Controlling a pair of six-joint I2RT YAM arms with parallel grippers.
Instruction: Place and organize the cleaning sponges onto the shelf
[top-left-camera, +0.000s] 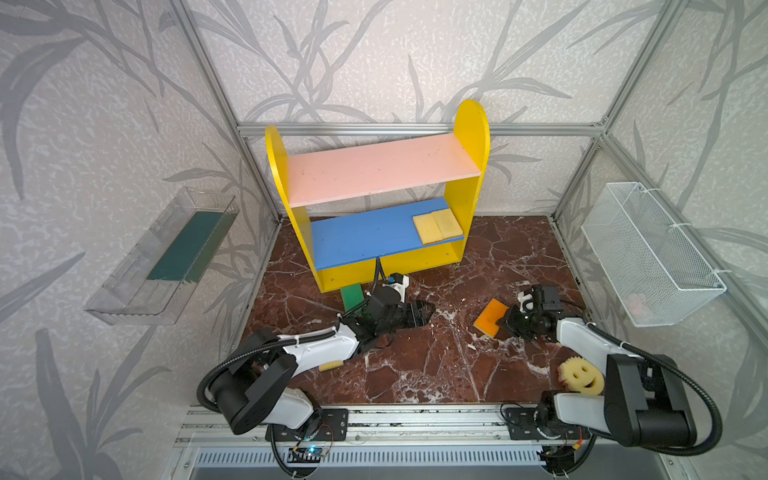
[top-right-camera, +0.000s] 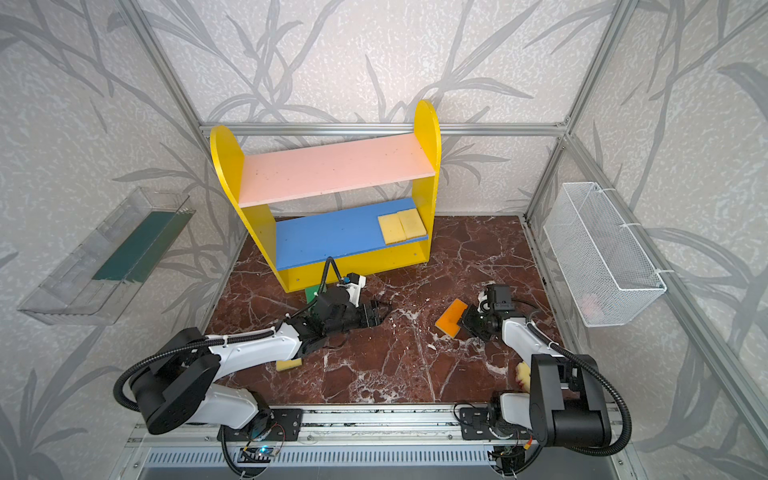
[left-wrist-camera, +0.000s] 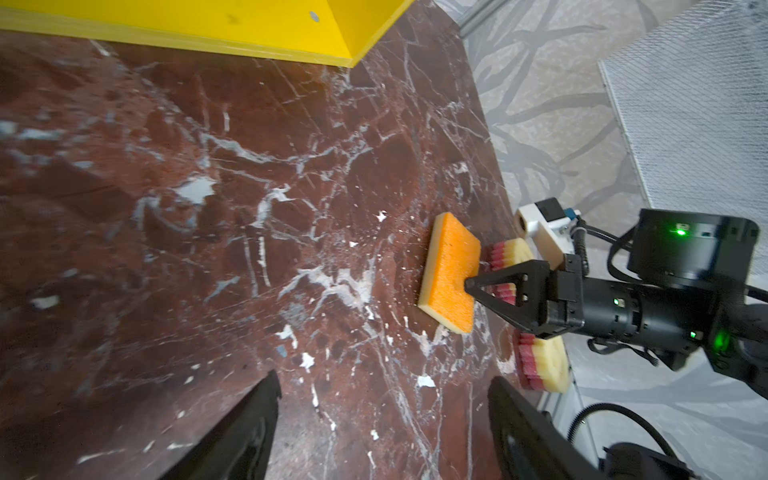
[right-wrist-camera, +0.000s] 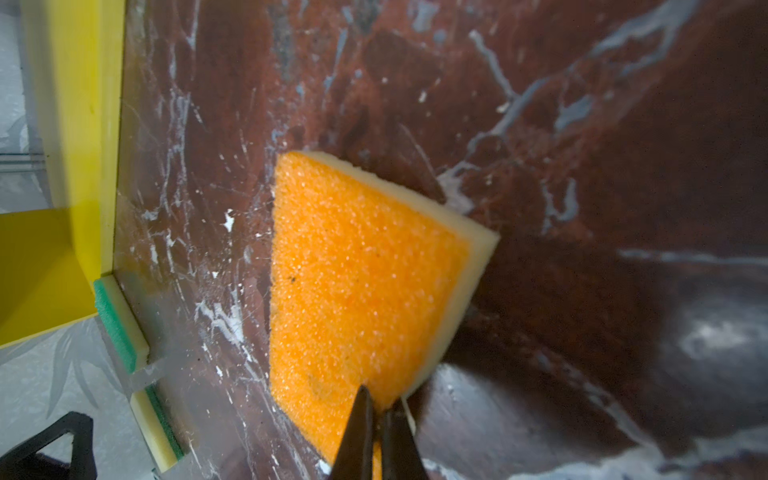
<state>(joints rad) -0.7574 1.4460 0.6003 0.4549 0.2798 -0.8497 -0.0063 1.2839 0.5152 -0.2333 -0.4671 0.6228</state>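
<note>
The shelf (top-left-camera: 459, 174) stands at the back with two pale yellow sponges (top-left-camera: 437, 226) side by side at the right end of its blue board. My right gripper (top-left-camera: 505, 322) is shut on the edge of an orange-faced sponge (top-left-camera: 490, 318), which is tilted low over the floor; the right wrist view shows the jaws pinching that sponge (right-wrist-camera: 353, 282). My left gripper (top-left-camera: 426, 311) hangs open over bare floor, nothing between its fingers (left-wrist-camera: 249, 428). A green sponge (top-left-camera: 351, 297) lies at the shelf's base. A yellow sponge (top-left-camera: 331, 366) peeks from under my left arm.
A round smiley sponge (top-left-camera: 581, 376) lies by my right arm's base; the left wrist view shows two round pink-backed sponges (left-wrist-camera: 540, 365) near the right wall. A clear tray (top-left-camera: 166, 257) hangs on the left wall, a white mesh basket (top-left-camera: 652, 253) on the right.
</note>
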